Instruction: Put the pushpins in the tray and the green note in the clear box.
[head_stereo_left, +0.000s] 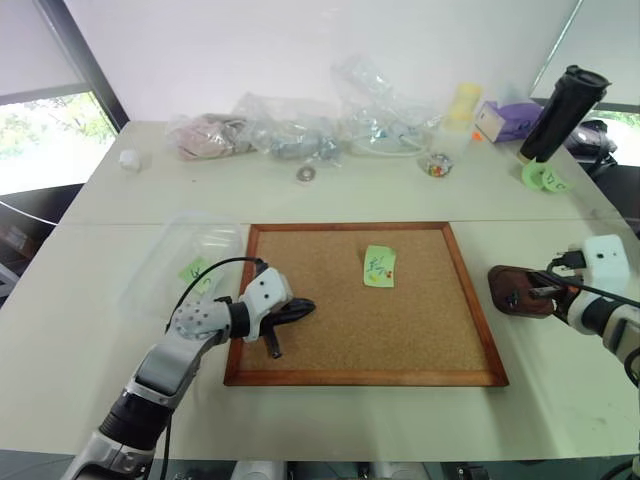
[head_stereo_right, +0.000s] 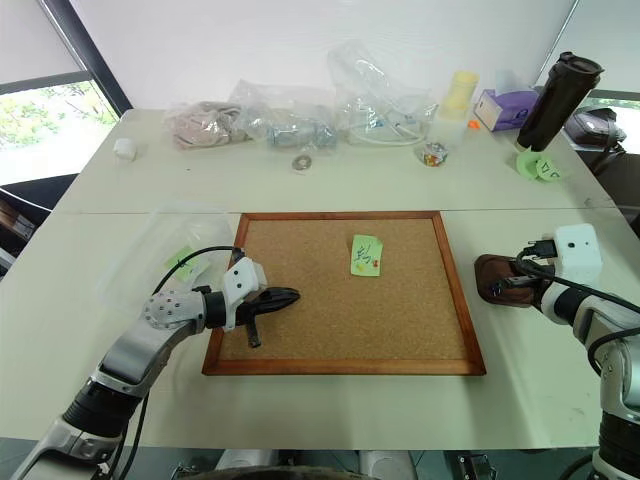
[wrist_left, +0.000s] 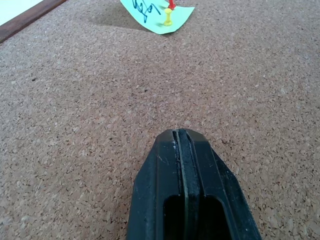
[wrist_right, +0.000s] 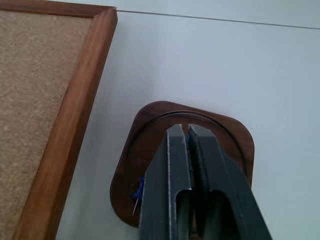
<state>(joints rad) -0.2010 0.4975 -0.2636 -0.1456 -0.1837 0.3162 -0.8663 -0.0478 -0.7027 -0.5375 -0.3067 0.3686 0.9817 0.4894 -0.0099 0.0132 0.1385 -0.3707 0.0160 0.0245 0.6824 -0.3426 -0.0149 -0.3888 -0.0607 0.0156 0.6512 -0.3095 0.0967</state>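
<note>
White table (head_stereo_left: 90, 330) carries a cork board (head_stereo_left: 330, 330). Left gripper (head_stereo_left: 300, 310), fingers pressed together and empty, hovers over the board's near-left part. Right of the board, the right gripper (wrist_right: 184, 131), likewise closed, hangs over the tray (wrist_right: 150, 130), which holds a blue pushpin (wrist_right: 138, 189). Mid-board sits the green note (head_stereo_left: 379, 266), pinned. Left of the board lies the clear box (head_stereo_left: 160, 275).

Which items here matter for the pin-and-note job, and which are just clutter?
Job: green note pinned on cork board; red and yellow pushpins; blue pushpin in tray; clear box.

Clutter: plastic bags, black bottle, purple box.
</note>
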